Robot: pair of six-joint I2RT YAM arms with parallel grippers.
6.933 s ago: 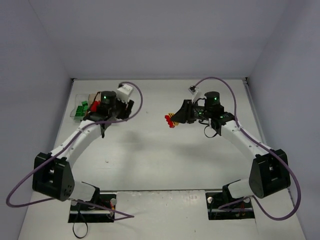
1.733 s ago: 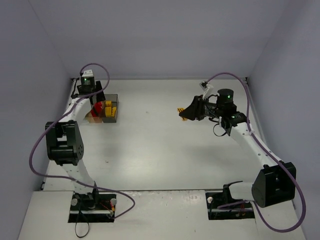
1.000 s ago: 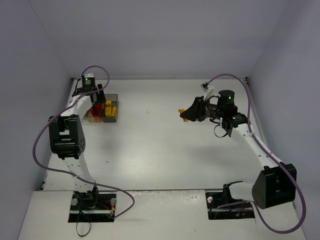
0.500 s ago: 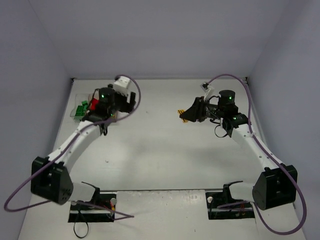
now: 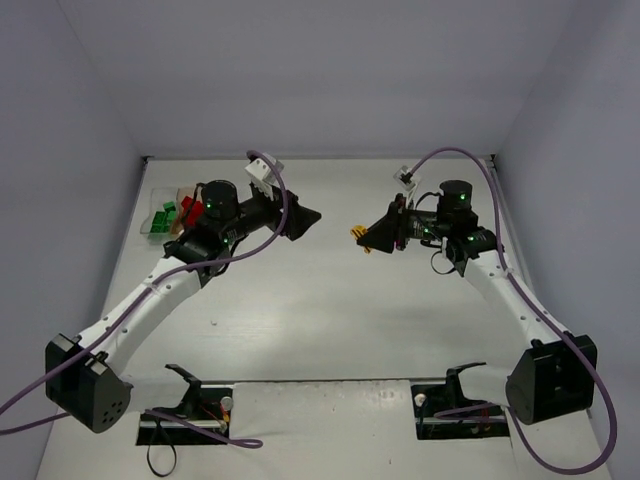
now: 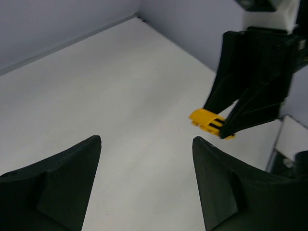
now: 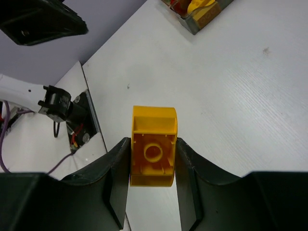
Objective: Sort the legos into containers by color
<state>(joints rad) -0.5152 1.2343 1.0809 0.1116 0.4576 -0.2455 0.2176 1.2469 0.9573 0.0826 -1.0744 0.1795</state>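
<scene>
My right gripper (image 5: 372, 237) is shut on a yellow lego (image 5: 359, 235) and holds it above the table's middle right. In the right wrist view the lego (image 7: 154, 151) sits hollow side up between both fingers. My left gripper (image 5: 304, 217) is open and empty, pointing right at the lego from a short way off. The left wrist view shows its fingers (image 6: 62, 178) wide apart, with the yellow lego (image 6: 207, 120) ahead in the other gripper. The containers (image 5: 160, 196) stand at the far left, holding green legos (image 5: 161, 216) and a red one (image 5: 186, 207); my left arm hides part of the row.
The right wrist view shows the containers' dark box (image 7: 197, 21) with red and yellow legos at the top edge. Grey walls close the table at the back and sides. The arm bases stand at the near edge.
My left gripper has swung from over the containers to the right, toward the middle. My right gripper has moved slightly left, still holding the yellow lego.
</scene>
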